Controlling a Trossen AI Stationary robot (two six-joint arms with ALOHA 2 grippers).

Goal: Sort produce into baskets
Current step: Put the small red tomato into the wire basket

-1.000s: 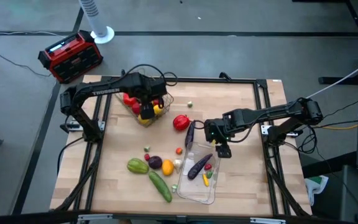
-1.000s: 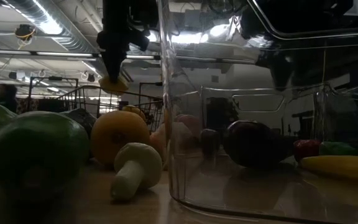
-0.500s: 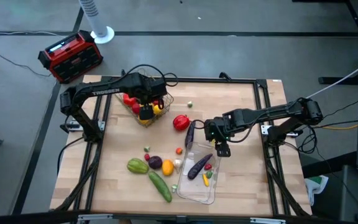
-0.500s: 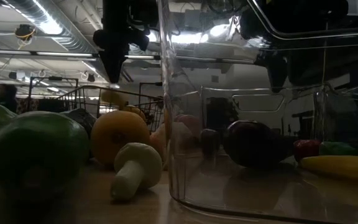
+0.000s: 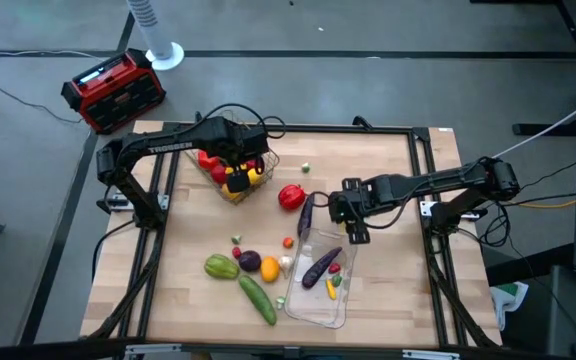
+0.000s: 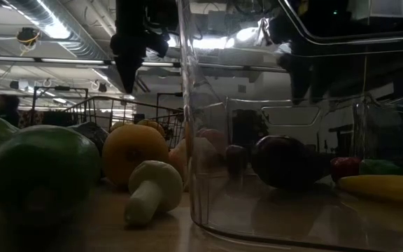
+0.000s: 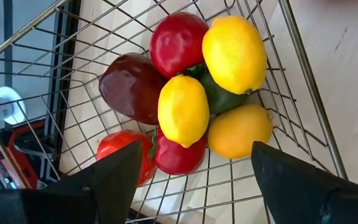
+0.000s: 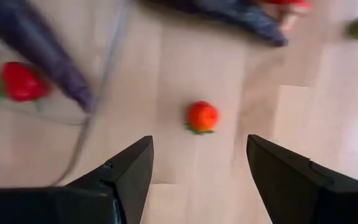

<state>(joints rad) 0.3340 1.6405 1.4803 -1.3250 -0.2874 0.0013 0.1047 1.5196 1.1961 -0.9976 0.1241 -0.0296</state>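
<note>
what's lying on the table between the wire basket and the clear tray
In the high view, a red pepper and a purple eggplant lie between the wire basket and the clear tray; the eggplant is just outside the tray's far rim.

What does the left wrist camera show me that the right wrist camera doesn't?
Only the left wrist view shows the wire basket and the fruit piled in it: two lemons, an orange fruit and several red ones, seen between the open left gripper fingers.

Only the right wrist view shows a small red-orange fruit lying loose on the table, the edge of the clear tray, and a purple eggplant in it.

Both show open, empty fingers, the right gripper too, and wooden tabletop.
</note>
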